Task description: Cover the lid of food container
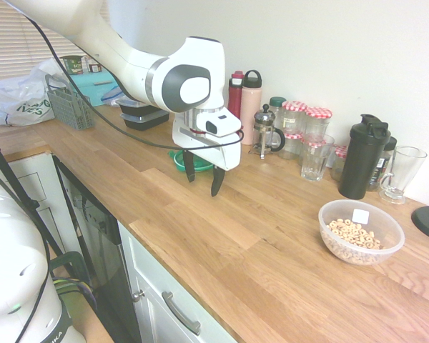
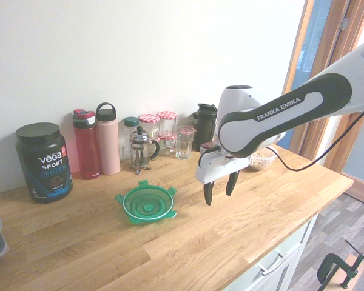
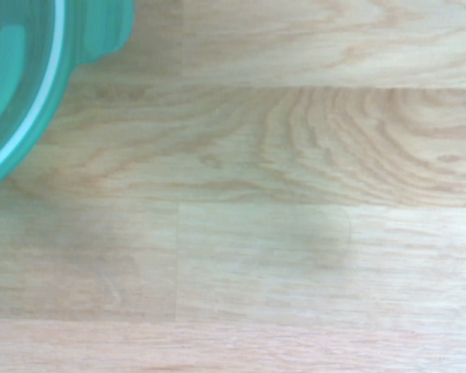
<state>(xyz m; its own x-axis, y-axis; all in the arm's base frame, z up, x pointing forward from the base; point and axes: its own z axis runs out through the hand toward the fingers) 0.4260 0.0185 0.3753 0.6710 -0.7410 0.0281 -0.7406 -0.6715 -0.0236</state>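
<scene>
Hanging above the counter (image 2: 230,230), the end effector (image 2: 220,191) points down, fingers spread wide and empty. One lid (image 2: 147,202) lies just beside it; one food container (image 1: 361,231) sits well apart.

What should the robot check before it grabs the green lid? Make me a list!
1. Gripper open and empty: ok.
2. Gripper pointing down: ok.
3. Gripper right above the green lid: not ok, it hangs beside it, over bare counter.
4. Lid lying flat, nothing on it: ok.
5. Bowl open, cereal inside, room around it: ok.
6. Which lid side faces up: cannot tell.
</scene>
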